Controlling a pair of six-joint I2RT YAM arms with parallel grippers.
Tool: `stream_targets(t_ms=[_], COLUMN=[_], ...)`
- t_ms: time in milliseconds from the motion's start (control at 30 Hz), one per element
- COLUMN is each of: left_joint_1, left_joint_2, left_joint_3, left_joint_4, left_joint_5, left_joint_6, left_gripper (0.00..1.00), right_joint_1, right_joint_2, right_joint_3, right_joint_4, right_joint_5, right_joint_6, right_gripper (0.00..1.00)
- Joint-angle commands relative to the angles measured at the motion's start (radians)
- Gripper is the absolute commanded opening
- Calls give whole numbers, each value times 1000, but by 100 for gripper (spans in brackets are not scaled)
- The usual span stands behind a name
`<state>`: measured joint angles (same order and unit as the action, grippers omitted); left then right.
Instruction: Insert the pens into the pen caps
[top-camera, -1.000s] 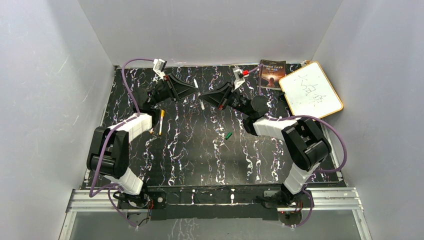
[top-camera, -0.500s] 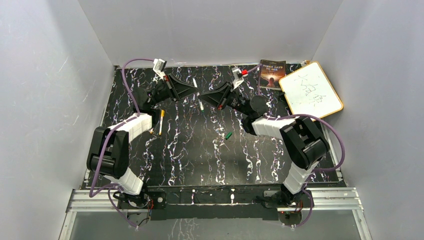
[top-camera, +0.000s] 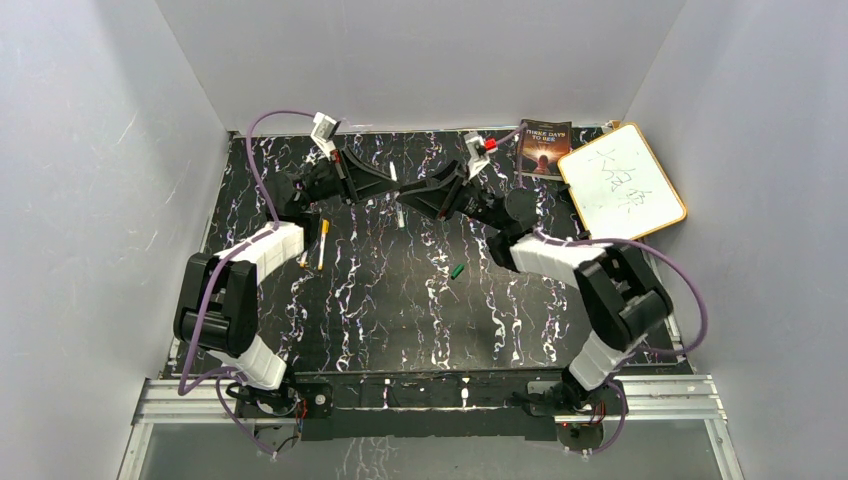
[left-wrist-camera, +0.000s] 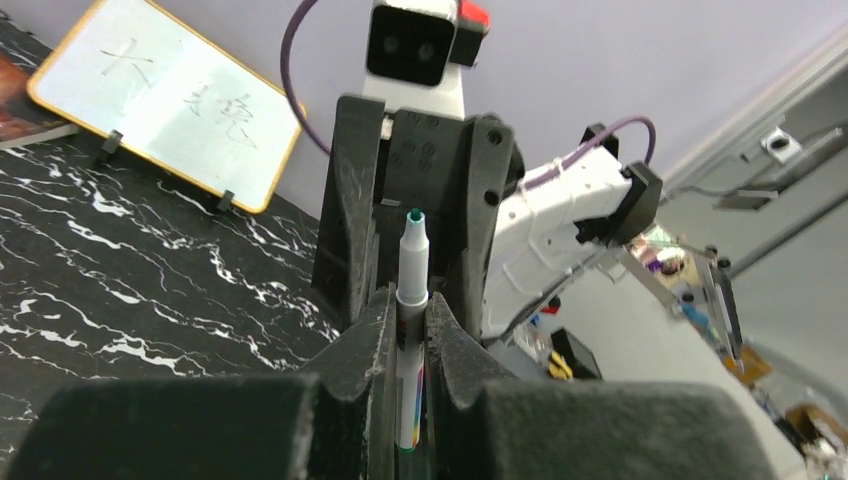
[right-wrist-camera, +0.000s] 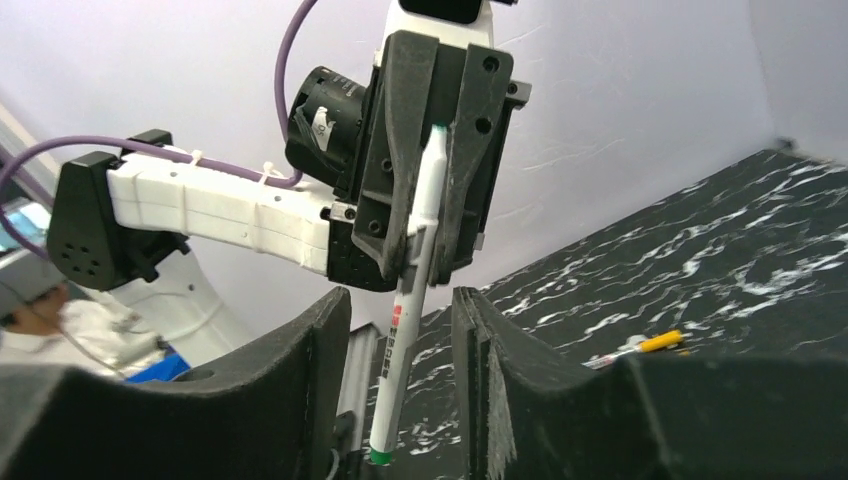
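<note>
Bright, even, diffuse light from above; soft faint shadows on pale grey enclosure walls (top-camera: 100, 150). Top view sharp. Wrist views: near foreground blurred, far background soft.

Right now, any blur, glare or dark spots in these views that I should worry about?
Top external: evenly lit and sharp, though small parts look tiny. Left wrist: the thin white green-tipped pen is crisp; the left gripper is dark and soft in the foreground, and the room at right is blurred. Right wrist: the pen is sharp, the right gripper is underexposed, and the lower-left background is out of focus.
</note>
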<state>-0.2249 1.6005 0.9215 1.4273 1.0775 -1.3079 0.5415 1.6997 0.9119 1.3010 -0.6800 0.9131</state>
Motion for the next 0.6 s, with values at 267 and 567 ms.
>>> stream_targets(t_ms=[267,567], left_joint_1=[-25,-51], left_joint_2=[-35,-118], left_joint_3=[80,80], left_joint_4=[135,-130], left_joint_5=[298,324], left_joint_6=[117,345], left_gripper=[0,0], right_joint_1=[-9,1], right_joint_2=[-209,-176], right_joint_3=[153,216], right_joint_4=[-524,-620], right_joint_5=[28,15], right_joint_6=[-300,-337], right_gripper=[43,45])
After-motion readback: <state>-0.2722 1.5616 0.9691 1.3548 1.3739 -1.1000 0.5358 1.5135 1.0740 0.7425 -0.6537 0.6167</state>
